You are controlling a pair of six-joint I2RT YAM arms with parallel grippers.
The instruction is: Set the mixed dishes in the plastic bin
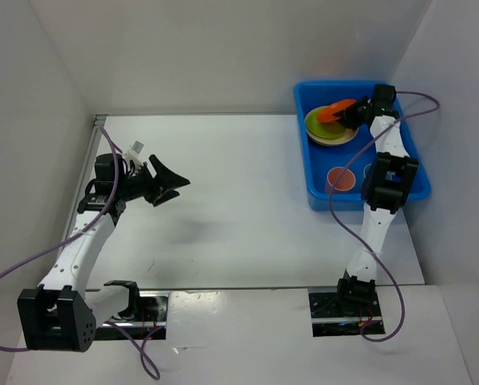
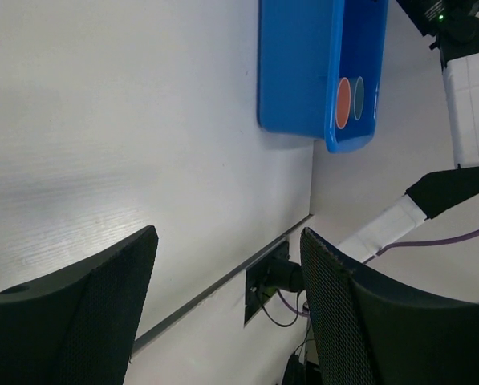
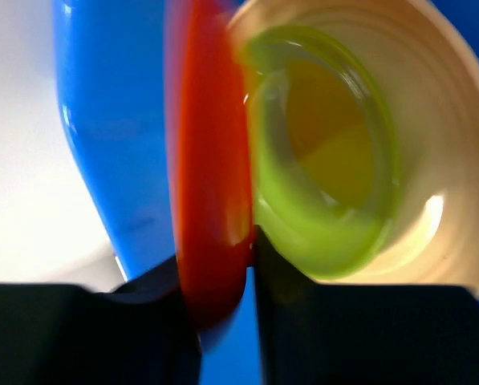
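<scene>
Clamping orange plate (image 3: 211,160) rim, right jaws inside plastic bin (image 1: 335,199)

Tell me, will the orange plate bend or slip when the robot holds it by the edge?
Probably stiff: the orange plate looks unbent though the right gripper pinches only its rim. It looks glossy, so it might slip. It seems light, held tilted over the green plate in the bin.
</scene>
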